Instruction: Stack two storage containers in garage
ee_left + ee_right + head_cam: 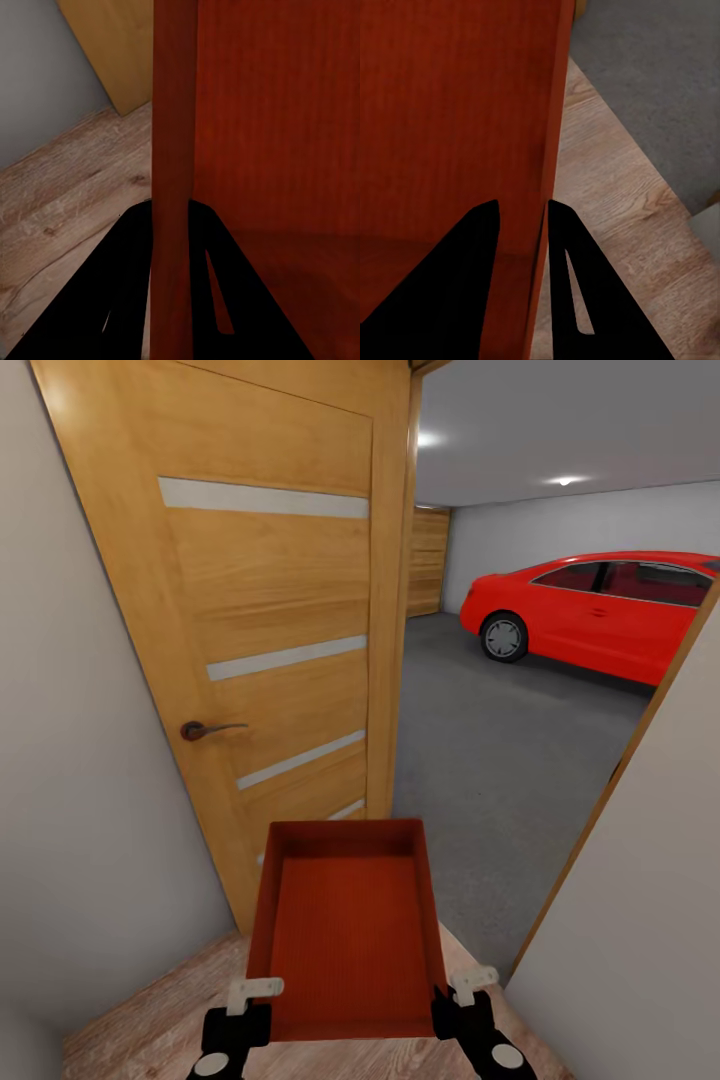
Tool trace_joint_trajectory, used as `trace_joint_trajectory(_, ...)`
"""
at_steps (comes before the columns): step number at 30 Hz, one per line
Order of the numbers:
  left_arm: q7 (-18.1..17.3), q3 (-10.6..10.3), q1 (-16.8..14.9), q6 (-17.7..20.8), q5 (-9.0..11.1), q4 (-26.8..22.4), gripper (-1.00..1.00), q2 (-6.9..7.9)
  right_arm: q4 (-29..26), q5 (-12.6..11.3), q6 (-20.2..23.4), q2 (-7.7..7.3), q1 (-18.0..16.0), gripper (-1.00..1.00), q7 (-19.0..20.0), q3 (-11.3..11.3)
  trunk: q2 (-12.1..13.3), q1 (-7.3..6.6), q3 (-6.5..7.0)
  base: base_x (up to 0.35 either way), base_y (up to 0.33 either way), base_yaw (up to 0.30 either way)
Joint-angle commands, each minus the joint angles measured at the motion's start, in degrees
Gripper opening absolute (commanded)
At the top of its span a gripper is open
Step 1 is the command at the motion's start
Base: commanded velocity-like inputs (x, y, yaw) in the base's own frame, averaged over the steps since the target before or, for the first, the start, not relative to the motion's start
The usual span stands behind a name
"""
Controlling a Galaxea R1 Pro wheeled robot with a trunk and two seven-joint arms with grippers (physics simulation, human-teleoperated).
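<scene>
i've got the left gripper [252,1000] clamped on the left side wall of the storage container [345,930], one finger inside, one outside; the left wrist view shows that thin wall running between the fingers [124,300]. right gripper [462,992] is pinched the same way on the right wall, seen edge-on in the right wrist view. so the bin is carried level btwn both arms, open top up, nothing in it, held well above the wood-plank flooring [140,1020].

step in hand, imo: transport leg, container no. 1 on its way. i'm at the threshold: open wooden door [270,630] w/ a lever handle [205,730] on my left, white wall [640,900] close on my right, garage floor [490,780] just ahead, red car [600,610] well back.

next: shift right to line up with the gap, roll fwd thru it, keep the bin centred so it clears door and jamb, then lower it onto the concrete well short of the car.
</scene>
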Motion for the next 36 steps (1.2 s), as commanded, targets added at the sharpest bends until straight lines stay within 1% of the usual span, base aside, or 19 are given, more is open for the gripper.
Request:
trace_joint_trajectory(1,0.4,-0.4,0.0,0.4,-0.1,0.2,-1.00,-0.33,-0.3,0.8,0.4,0.37,0.0,-1.00,0.2,-0.4,-0.1,0.03,-0.13,0.000,0.000,0.000)
trace_joint_trajectory(8,0.5,0.2,0.0,0.5,-1.0,0.8,-1.00,-1.16,0.0,0.4,0.6,-0.24,0.0,-1.00,0.3,0.0,-0.1,0.03,-0.13,0.000,0.000,0.000)
trace_joint_trajectory(22,0.6,0.6,0.0,0.7,-1.9,0.9,-1.00,-1.82,0.1,-0.7,0.6,-0.89,0.0,-1.00,0.4,0.6,-0.1,0.03,-0.13,0.000,0.000,0.000)
trace_joint_trajectory(23,0.6,-2.7,0.0,0.7,3.6,0.9,-1.00,-2.23,-0.2,0.8,0.6,0.36,0.0,-1.00,0.4,-1.3,-0.1,0.03,-0.13,0.000,0.000,-0.013)
trace_joint_trajectory(28,0.4,-1.1,0.0,0.8,3.6,0.9,-1.00,-2.43,-0.2,0.8,0.7,0.36,0.0,-1.00,0.4,-1.3,-0.1,0.03,-0.13,0.000,0.000,-0.149)
trace_joint_trajectory(36,0.4,-0.8,0.0,0.8,3.6,0.9,-1.00,-2.46,-0.2,0.8,0.7,0.36,0.0,-1.00,0.4,-1.3,-0.1,0.03,-0.13,0.000,0.000,-0.254)
